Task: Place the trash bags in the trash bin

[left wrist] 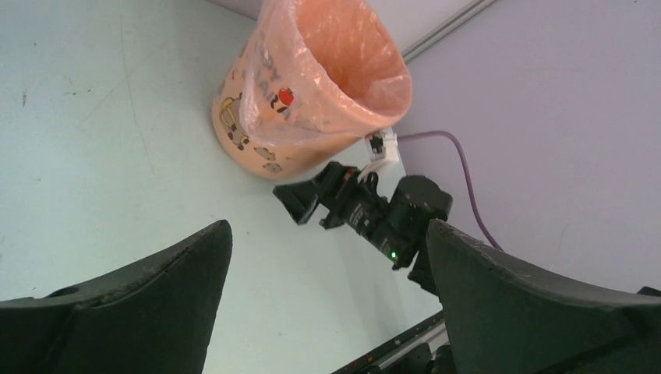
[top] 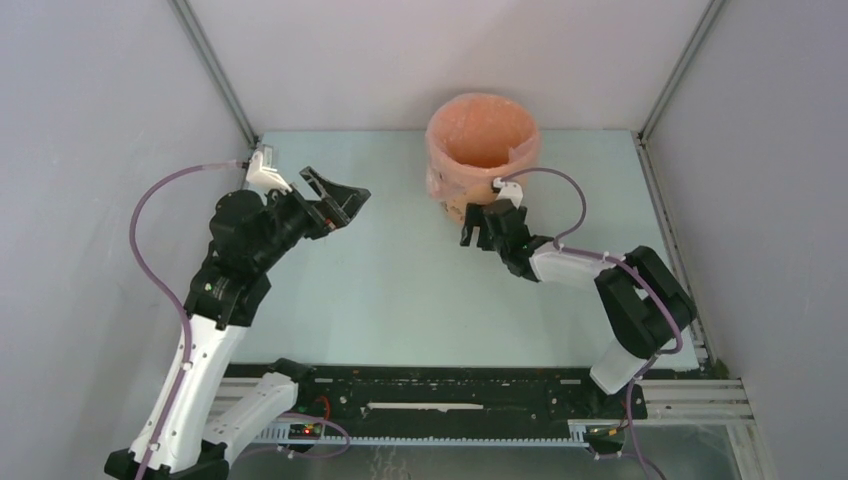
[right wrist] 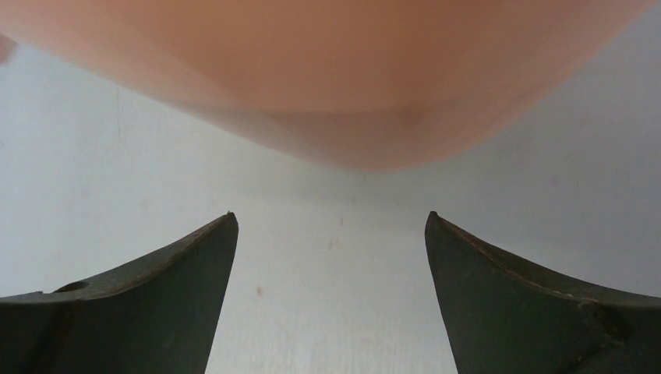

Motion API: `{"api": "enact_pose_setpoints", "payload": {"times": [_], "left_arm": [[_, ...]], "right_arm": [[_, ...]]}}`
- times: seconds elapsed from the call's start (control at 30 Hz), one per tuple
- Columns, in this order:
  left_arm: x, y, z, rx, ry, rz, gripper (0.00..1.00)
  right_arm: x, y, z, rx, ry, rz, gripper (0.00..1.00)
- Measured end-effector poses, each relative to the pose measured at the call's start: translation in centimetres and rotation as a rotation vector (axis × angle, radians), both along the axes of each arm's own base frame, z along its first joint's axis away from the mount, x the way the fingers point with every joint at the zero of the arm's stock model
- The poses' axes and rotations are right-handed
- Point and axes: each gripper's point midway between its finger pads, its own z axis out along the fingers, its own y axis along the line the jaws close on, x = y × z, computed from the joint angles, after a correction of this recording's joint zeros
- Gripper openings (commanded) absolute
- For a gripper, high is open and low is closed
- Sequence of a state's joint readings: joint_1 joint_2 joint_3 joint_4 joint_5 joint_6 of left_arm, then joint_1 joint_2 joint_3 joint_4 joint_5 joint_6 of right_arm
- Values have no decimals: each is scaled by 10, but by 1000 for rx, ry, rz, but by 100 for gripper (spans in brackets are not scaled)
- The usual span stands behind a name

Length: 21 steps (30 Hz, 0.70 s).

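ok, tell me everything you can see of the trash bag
The trash bag is thin, glossy, wrinkled pale-pink translucent film. It already lines the upright trash bin, mouth open, with its top folded out over the rim and hanging unevenly partway down the outer wall. The bin's printed lower wall is bare. The bag touches only the bin. The right gripper sits open just in front of the bin, its fingers not on the film.

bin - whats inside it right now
The bag lines the inside of the bin, its edge folded out over the rim. Nothing else shows in there; the bin's floor is covered by the film.
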State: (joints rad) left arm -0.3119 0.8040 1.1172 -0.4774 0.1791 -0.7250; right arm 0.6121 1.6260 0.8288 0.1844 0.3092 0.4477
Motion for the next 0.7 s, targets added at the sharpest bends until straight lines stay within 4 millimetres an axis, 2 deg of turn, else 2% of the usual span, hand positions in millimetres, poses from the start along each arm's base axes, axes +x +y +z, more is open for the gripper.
{"api": "enact_pose_setpoints", "payload": {"times": [0.17, 0.27, 0.37, 0.43, 0.5, 0.6, 0.7], "left_arm": [[2, -2, 6, -1, -4, -7, 100], [2, -2, 8, 0, -8, -7, 100], [2, -1, 11, 8, -18, -9, 100], [2, 0, 13, 21, -22, -7, 100], [2, 3, 19, 46, -33, 1, 100], [4, 10, 46, 86, -78, 27, 100], [2, 19, 90, 113, -172, 63, 100]], "right_arm": [[34, 1, 23, 16, -39, 11, 100], [40, -2, 39, 13, -45, 24, 100], [16, -12, 47, -16, 10, 44, 100], [-10, -21, 58, -35, 42, 57, 100], [-39, -29, 79, -40, 49, 77, 100], [-78, -45, 130, 3, -15, 102, 100], [-110, -71, 186, 46, -95, 87, 100]]}}
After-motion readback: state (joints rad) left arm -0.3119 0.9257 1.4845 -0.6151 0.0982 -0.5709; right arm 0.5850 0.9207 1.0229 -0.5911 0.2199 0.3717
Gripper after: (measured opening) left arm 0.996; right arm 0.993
